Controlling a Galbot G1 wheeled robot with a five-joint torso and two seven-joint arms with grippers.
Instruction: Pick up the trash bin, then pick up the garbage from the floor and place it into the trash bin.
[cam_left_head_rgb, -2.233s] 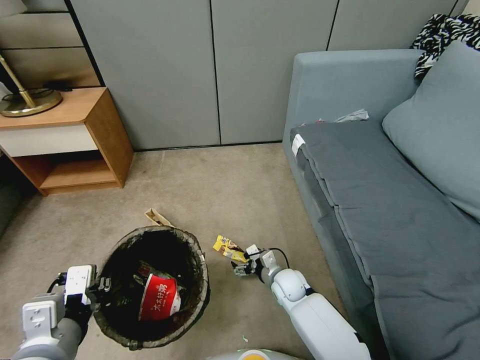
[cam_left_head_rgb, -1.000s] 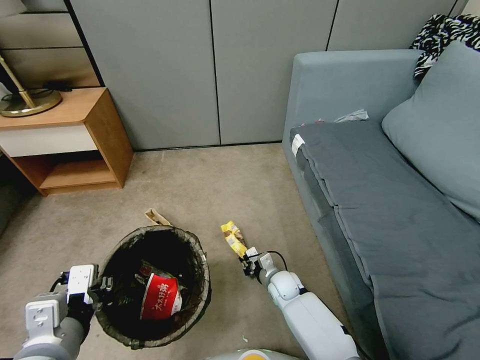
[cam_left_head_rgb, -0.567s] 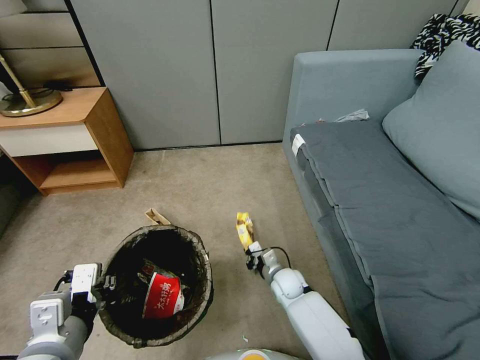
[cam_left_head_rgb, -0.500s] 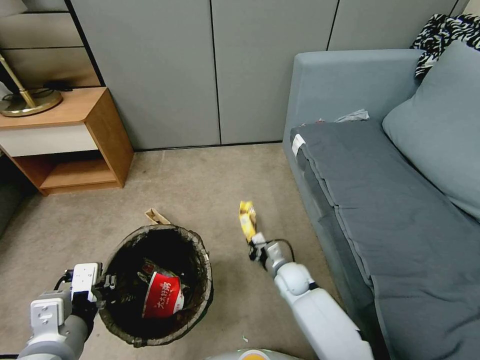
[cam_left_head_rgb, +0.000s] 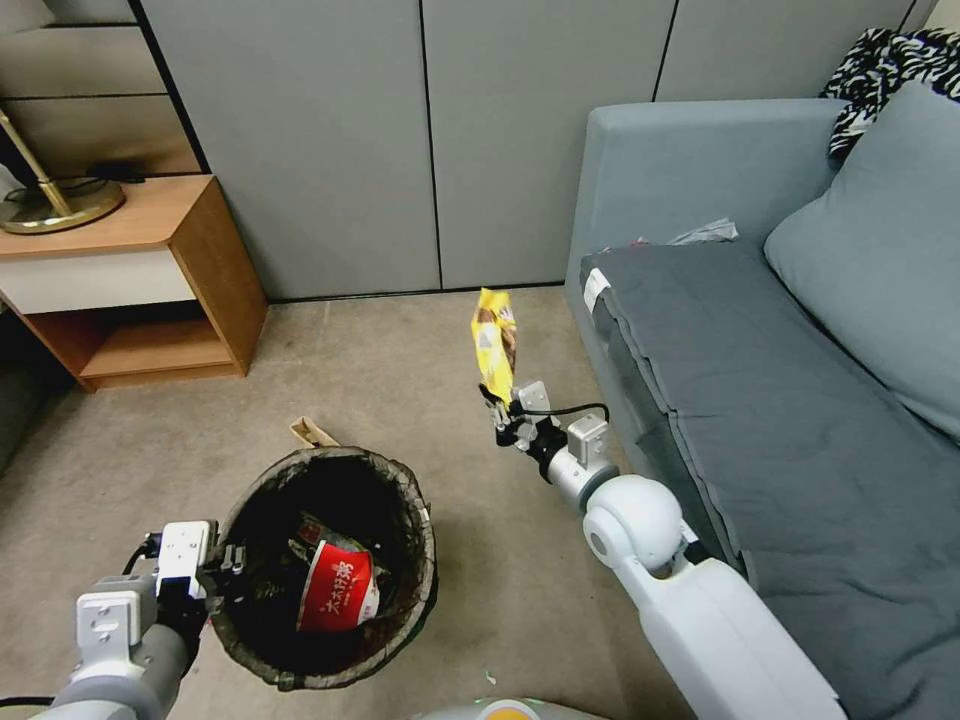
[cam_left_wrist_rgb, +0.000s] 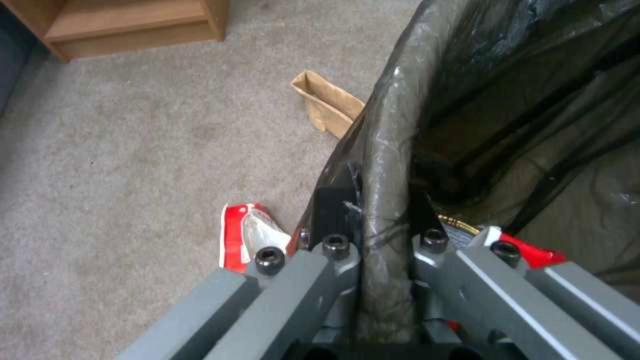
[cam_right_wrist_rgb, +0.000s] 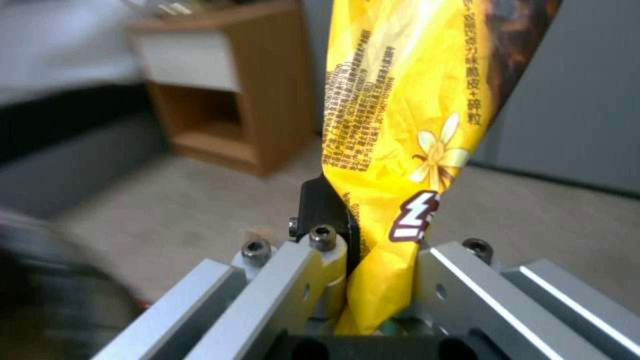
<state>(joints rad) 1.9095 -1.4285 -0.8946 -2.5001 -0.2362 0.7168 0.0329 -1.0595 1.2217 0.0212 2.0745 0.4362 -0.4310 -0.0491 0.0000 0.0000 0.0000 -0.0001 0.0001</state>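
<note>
Right gripper (cam_left_head_rgb: 497, 398): now raised well clear of the carpet, out toward the grey wall panels, where 2.2 s ago it sat low on the floor beside the bin; its jaws, wide open then, are now clamped on the wrapper.
Yellow snack wrapper (cam_left_head_rgb: 494, 343): off the floor now, standing upright above the right gripper, no longer lying flat on the carpet.
Right arm (cam_left_head_rgb: 640, 540): stretches farther forward, its elbow joint large in the head view.
Trash bin (cam_left_head_rgb: 425, 575): sits slightly farther away and more to the right than before.
Left gripper (cam_left_head_rgb: 225, 577): shifts with the bin, still pinching its rim.
</note>
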